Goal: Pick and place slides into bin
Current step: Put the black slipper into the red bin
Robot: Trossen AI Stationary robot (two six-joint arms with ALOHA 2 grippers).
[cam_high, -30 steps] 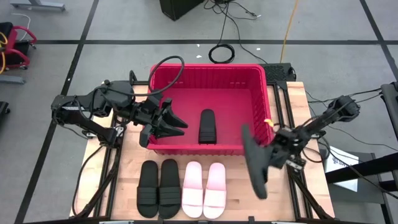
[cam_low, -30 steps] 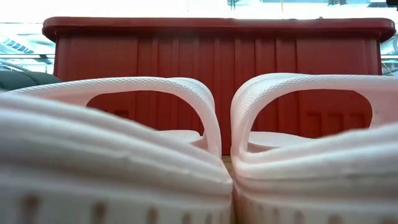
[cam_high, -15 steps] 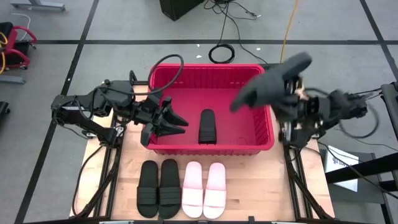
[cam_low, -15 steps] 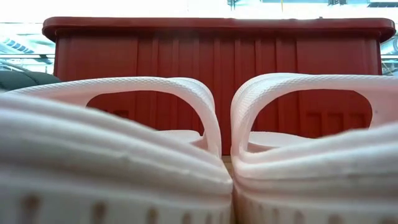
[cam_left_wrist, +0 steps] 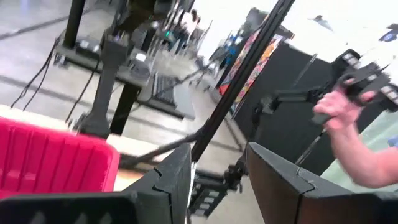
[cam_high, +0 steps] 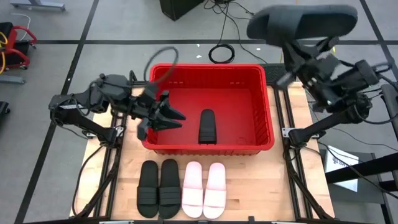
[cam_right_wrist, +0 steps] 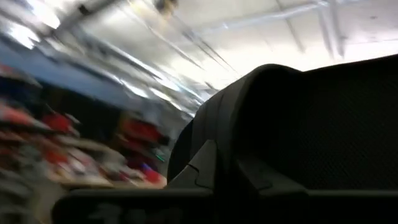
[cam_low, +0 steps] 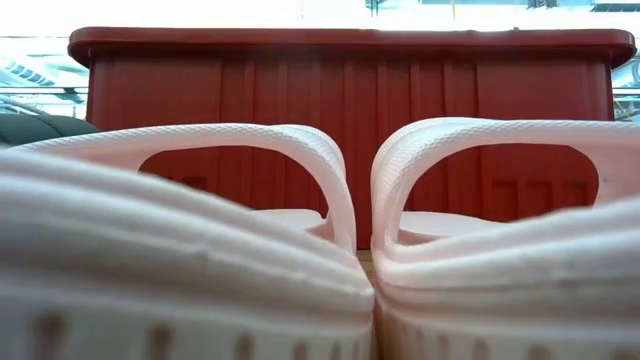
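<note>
Bench (cam_high: 249, 180): right fingers (cam_high: 298, 46) clenched on blurred black slide (cam_high: 303, 23) raised past bin's far right corner; left fingers (cam_high: 163, 117) released, tips blurred.

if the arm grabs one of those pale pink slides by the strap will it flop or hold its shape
Probably holds its shape: each pink slide's strap stands as an open arch unsupported. The thick sole looks like moulded foam, so likely light. Its ribbed surface should resist slipping.

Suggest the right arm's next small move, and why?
Probably swing the held black slide back over the bin and lower it before letting go. The right gripper is shut on that slide, raised high past the bin's far right corner, outside the rim. One black slide already lies inside. The left gripper waits open at the bin's left wall.
</note>
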